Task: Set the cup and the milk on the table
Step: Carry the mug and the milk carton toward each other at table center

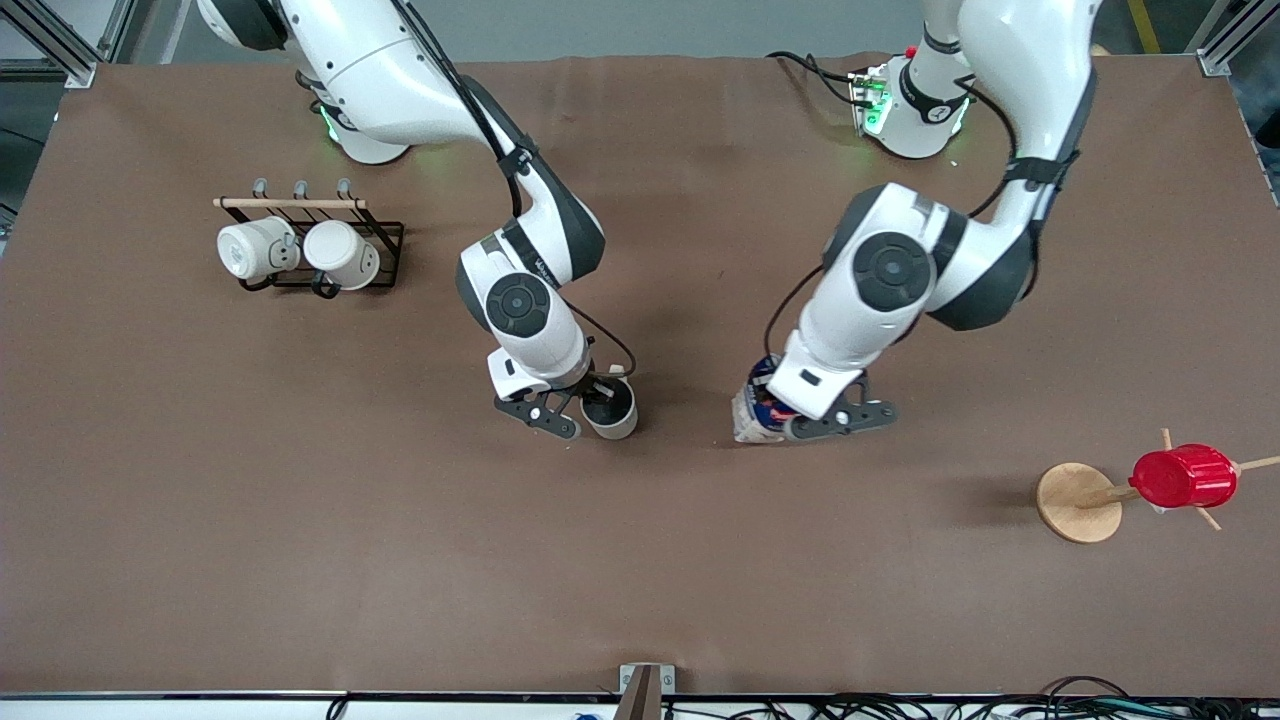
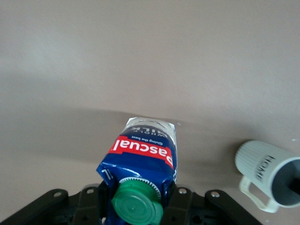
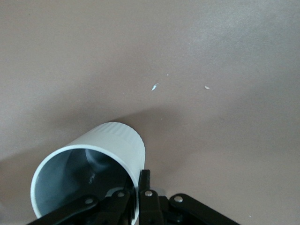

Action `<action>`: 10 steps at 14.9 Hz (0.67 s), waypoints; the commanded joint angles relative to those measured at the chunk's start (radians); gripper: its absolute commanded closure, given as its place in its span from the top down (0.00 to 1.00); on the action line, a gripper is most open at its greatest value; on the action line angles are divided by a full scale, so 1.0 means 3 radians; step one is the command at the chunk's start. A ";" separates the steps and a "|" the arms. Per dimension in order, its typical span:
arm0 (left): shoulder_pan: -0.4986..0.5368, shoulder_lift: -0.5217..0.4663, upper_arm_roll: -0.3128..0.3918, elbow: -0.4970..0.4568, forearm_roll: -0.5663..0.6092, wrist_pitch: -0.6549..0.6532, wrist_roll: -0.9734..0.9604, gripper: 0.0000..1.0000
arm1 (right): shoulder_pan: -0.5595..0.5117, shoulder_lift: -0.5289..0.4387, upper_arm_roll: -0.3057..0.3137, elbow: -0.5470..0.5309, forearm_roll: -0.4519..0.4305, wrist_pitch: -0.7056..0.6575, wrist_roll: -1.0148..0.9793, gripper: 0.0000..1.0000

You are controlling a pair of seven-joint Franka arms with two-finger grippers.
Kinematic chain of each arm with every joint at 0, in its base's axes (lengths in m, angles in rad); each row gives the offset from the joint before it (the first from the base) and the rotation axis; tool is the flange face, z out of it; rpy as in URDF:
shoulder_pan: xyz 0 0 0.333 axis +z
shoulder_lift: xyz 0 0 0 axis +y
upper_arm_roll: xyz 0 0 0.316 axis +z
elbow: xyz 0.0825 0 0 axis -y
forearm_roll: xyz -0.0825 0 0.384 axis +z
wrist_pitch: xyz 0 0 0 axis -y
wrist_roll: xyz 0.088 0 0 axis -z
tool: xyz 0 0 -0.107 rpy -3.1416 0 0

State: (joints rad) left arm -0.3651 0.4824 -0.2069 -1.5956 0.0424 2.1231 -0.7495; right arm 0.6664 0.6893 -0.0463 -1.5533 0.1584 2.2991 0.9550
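From the front camera, the left gripper (image 1: 800, 418) covers most of the small milk carton with dark blue top and white sides (image 1: 752, 412), clamped on it near the middle of the plain brown matte table (image 1: 300, 520). Only one white side and a blue edge show. At about nine o'clock from it, the right gripper (image 1: 590, 400) pinches the rim of the small pale grey ribbed mug with dark grey inside (image 1: 612, 408), which stands mouth up; its handle shows at the far side.

In the left wrist view the carton (image 2: 143, 164) runs lengthwise away from the lens, round green cap (image 2: 137, 205) closest, red label across it. The mug (image 2: 269, 172) sits apart, loop handle showing, partly cut off.

In the right wrist view two fingers grip the mug's (image 3: 91, 173) wall; its base is out of sight.
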 commanded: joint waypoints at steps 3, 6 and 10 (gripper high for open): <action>-0.0306 0.0319 0.0015 0.0537 0.0043 -0.0067 -0.0513 0.01 | 0.0085 0.0075 -0.0030 0.0034 0.0081 0.0088 0.0023 0.09; -0.0439 0.0468 0.0025 0.0706 0.0043 -0.0051 -0.0585 0.02 | 0.0131 0.0075 -0.0035 0.0034 0.0060 0.0098 0.0074 1.00; -0.0521 0.0534 0.0025 0.0706 0.0038 -0.0036 -0.0605 0.02 | 0.0029 0.0003 -0.0066 0.0049 -0.0073 -0.0151 -0.0161 1.00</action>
State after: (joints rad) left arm -0.5044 0.6407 -0.2040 -1.4252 0.0429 2.1285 -0.9102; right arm 0.6890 0.7026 -0.0596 -1.5488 0.1527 2.3007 0.9321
